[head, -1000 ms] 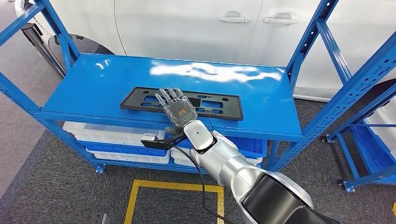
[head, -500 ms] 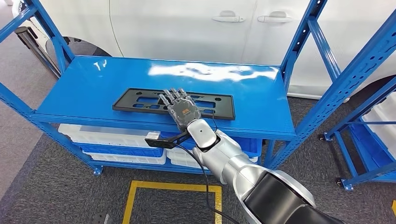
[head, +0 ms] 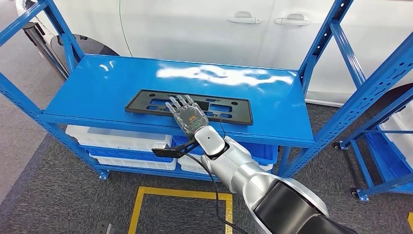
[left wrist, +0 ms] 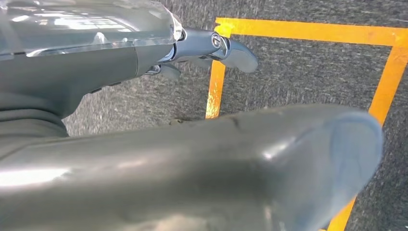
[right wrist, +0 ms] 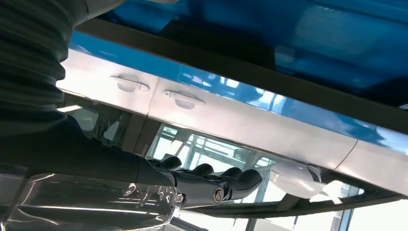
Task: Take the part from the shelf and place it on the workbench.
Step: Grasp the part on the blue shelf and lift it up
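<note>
The part is a long black flat frame (head: 229, 111) lying on the top level of the blue shelf (head: 97, 92), near its front edge. My right hand (head: 187, 114) reaches in from below and lies flat over the middle of the part's near edge, back of the hand up, fingers (head: 179, 102) stretched forward and holding nothing. I cannot tell whether they touch the part. In the right wrist view the dark fingers (right wrist: 211, 180) lie side by side with nothing between them. My left hand (left wrist: 211, 45) hangs over the floor with nothing in it.
A white car (head: 195, 24) stands close behind the shelf. White bins (head: 117, 139) sit on the lower level. Blue uprights (head: 341, 44) frame the shelf, and a second blue rack (head: 389, 122) stands at the right. A yellow line (head: 180, 195) marks the grey floor.
The head view shifted slightly and came back. My right hand has drawn back slightly toward the part's near edge. The part has not moved.
</note>
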Robot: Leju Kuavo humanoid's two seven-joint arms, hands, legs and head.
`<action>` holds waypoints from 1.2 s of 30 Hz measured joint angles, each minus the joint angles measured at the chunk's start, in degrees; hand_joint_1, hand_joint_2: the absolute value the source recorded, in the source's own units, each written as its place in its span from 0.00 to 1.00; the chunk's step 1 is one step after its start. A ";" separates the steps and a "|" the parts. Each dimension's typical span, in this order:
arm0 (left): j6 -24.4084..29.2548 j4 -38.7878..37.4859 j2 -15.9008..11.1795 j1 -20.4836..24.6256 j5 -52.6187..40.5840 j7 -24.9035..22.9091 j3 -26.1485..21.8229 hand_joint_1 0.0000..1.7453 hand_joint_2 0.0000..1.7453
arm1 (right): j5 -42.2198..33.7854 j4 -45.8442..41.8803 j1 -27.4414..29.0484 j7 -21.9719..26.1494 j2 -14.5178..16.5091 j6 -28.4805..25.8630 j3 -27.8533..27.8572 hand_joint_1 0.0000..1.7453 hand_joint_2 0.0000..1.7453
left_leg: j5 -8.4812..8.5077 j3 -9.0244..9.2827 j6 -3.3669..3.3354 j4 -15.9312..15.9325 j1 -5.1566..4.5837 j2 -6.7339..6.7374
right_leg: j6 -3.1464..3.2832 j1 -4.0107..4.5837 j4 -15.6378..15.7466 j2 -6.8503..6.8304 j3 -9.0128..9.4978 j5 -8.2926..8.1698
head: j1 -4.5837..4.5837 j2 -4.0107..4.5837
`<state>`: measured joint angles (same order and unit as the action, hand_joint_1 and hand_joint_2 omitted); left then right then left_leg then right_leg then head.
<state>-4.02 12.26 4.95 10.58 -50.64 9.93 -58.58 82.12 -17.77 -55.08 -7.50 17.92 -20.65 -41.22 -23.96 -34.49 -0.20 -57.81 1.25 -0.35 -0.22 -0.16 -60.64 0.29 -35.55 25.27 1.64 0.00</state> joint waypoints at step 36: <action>-0.59 -0.02 0.07 -0.23 0.46 0.23 -0.04 0.00 0.00 | -1.79 -0.31 0.20 2.88 0.59 0.26 2.55 0.00 0.00 | -1.24 0.12 1.25 -0.73 -0.31 -0.01 | 1.85 0.36 3.74 -0.16 1.22 -1.33 | 0.00 0.00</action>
<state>-4.61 12.25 5.02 10.35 -50.18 10.16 -58.62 80.32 -18.08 -54.89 -4.62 18.51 -20.39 -38.67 -25.21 -34.37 1.05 -58.54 0.94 -0.36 1.63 0.20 -56.90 0.14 -34.33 23.94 1.64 0.00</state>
